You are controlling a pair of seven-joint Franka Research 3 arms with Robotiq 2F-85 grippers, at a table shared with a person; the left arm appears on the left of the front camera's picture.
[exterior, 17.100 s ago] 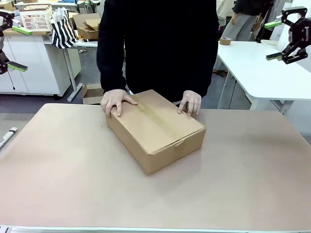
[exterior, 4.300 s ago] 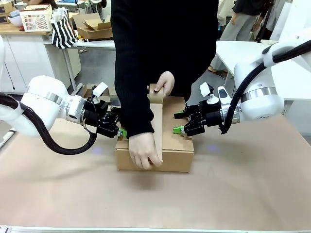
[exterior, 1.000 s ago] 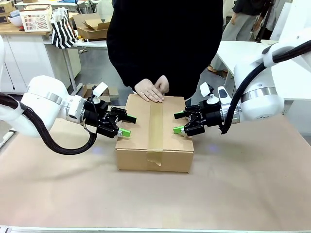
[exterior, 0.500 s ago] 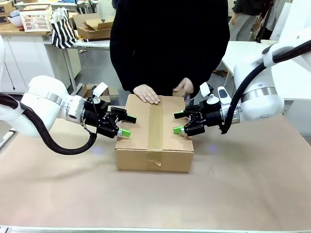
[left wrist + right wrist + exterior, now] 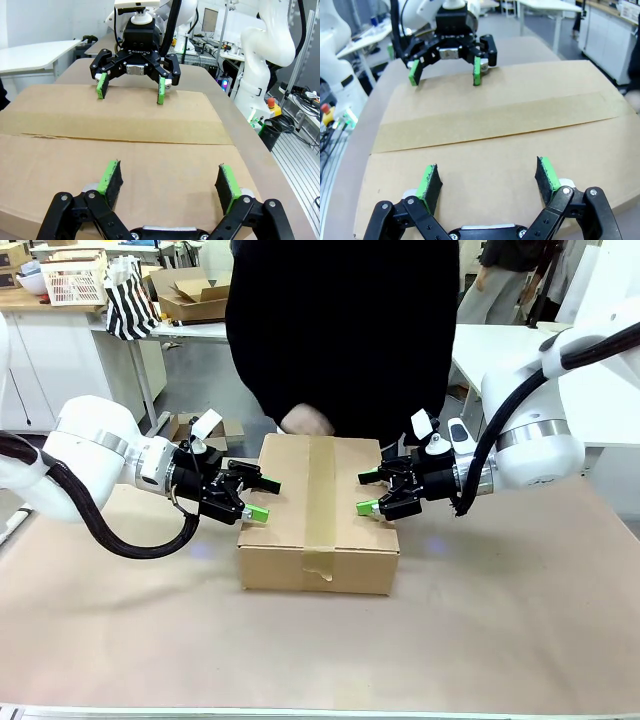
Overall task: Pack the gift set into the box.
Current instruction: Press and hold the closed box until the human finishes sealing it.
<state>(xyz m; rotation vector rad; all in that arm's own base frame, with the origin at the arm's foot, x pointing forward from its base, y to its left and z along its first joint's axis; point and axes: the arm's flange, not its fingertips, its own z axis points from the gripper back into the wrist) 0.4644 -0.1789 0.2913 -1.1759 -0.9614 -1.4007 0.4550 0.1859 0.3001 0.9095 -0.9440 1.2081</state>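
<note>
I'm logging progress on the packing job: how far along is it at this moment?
Done: the box is closed, its flaps down, a tape strip along the top seam. The gift set is not visible. In hand: nothing; the left end effector and right end effector sit open at the box's sides. The person's hand is at its far edge. Left: nothing visible.

1 box (image 5: 318, 512), 1 tape strip (image 5: 321, 502), 2 grippers: left (image 5: 257, 498), right (image 5: 368, 492), 1 person's hand (image 5: 305, 421)

right tool (image 5: 489, 182) open over box (image 5: 485, 170) | left tool (image 5: 444, 69) opposite, open
</note>
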